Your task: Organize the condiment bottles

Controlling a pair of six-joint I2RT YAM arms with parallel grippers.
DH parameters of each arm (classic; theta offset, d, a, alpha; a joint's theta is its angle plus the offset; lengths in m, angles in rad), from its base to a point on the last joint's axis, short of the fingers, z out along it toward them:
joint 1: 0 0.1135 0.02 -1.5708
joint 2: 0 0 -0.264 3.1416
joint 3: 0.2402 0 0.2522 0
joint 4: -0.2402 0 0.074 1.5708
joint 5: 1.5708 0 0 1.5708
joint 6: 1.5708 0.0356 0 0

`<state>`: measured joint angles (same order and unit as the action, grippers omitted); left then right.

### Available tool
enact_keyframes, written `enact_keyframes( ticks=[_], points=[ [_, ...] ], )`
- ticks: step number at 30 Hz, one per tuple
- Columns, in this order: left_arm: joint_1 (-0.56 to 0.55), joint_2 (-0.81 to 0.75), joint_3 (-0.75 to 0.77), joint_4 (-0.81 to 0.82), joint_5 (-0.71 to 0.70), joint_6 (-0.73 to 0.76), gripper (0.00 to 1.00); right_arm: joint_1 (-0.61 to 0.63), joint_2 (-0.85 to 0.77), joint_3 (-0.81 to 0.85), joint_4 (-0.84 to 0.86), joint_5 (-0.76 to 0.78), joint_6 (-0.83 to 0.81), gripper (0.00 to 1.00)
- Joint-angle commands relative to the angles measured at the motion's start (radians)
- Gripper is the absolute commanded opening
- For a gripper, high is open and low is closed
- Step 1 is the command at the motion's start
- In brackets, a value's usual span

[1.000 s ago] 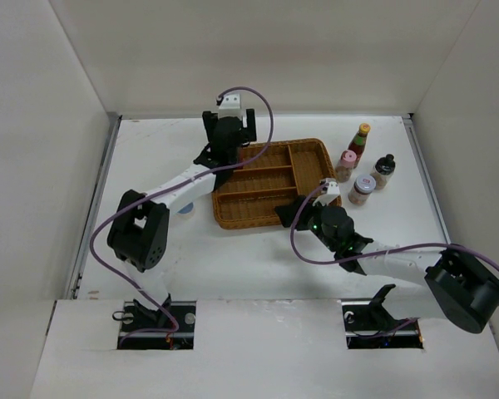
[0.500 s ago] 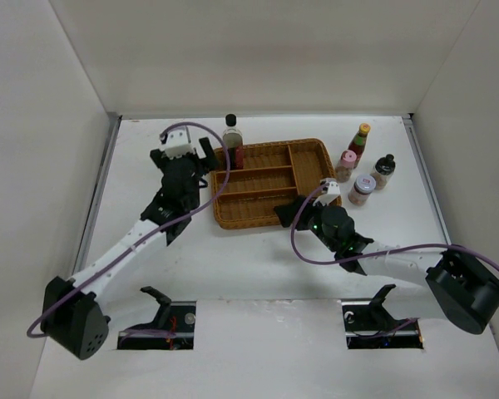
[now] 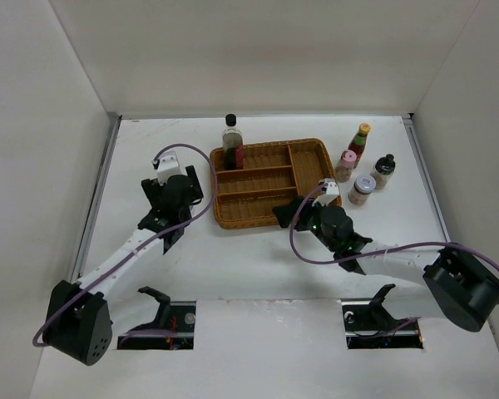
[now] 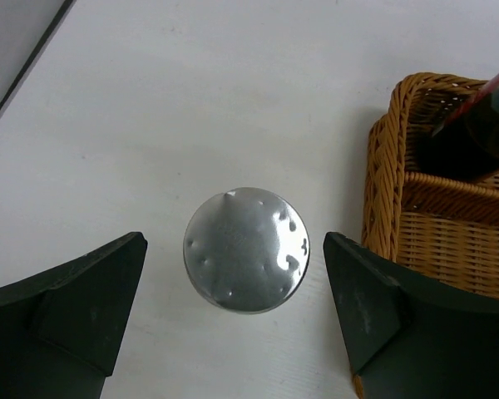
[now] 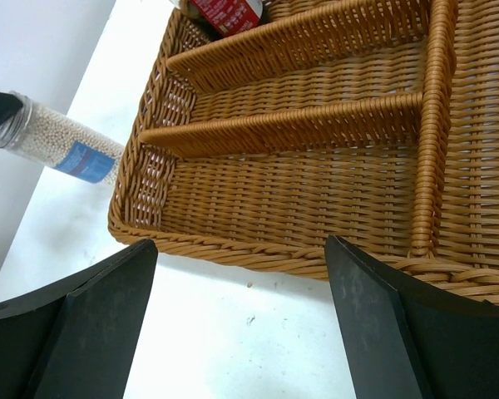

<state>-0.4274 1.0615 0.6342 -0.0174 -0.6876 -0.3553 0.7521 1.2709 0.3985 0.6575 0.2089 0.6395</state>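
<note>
A clear black-capped bottle stands in the back-left compartment of the wicker tray. My left gripper hangs open left of the tray, straight above a jar with a silvery lid. Its fingers straddle the lid without touching it. The right wrist view shows that jar holding white beads, with a blue label. My right gripper is open at the tray's front rim, holding nothing. Right of the tray stand the orange-capped red sauce, a pink-capped bottle, a dark black-capped bottle and a lavender-lidded jar.
White walls close in the table on three sides. The tray's other compartments hold nothing. The tray's left wall stands close beside my left gripper's right finger.
My left gripper left the black-capped bottle standing in the tray, swung left and came nearer, now over the silvery-lidded jar. The right arm has barely moved.
</note>
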Motion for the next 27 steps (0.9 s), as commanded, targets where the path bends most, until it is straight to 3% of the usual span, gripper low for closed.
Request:
enact_keyframes(
  ticks=[1, 3, 7, 9, 16, 21, 27],
  points=[
    [0.029, 0.055, -0.013, 0.103, 0.028, -0.013, 0.87, -0.004, -0.005, 0.04, 0.028, -0.008, -0.014, 0.89],
    [0.049, 0.089, -0.008, 0.129, 0.046, -0.011, 0.8, -0.004, -0.008, 0.034, 0.037, -0.006, -0.011, 0.89],
    [0.042, 0.104, 0.01, 0.139, 0.054, -0.011, 0.46, -0.004, -0.007, 0.039, 0.03, -0.009, -0.014, 0.89],
    [0.028, 0.062, 0.034, 0.122, 0.036, -0.001, 0.37, -0.004, -0.01, 0.03, 0.039, -0.006, -0.009, 0.89],
    [-0.084, -0.048, 0.177, 0.114, -0.03, 0.065, 0.33, -0.004, 0.008, 0.036, 0.042, -0.017, -0.005, 0.89],
    [-0.211, 0.044, 0.251, 0.194, -0.032, 0.076, 0.33, -0.004, 0.002, 0.037, 0.042, -0.016, -0.012, 0.89],
    [-0.253, 0.233, 0.343, 0.303, 0.042, 0.099, 0.33, -0.004, -0.005, 0.037, 0.036, -0.019, -0.012, 0.89]
  ],
)
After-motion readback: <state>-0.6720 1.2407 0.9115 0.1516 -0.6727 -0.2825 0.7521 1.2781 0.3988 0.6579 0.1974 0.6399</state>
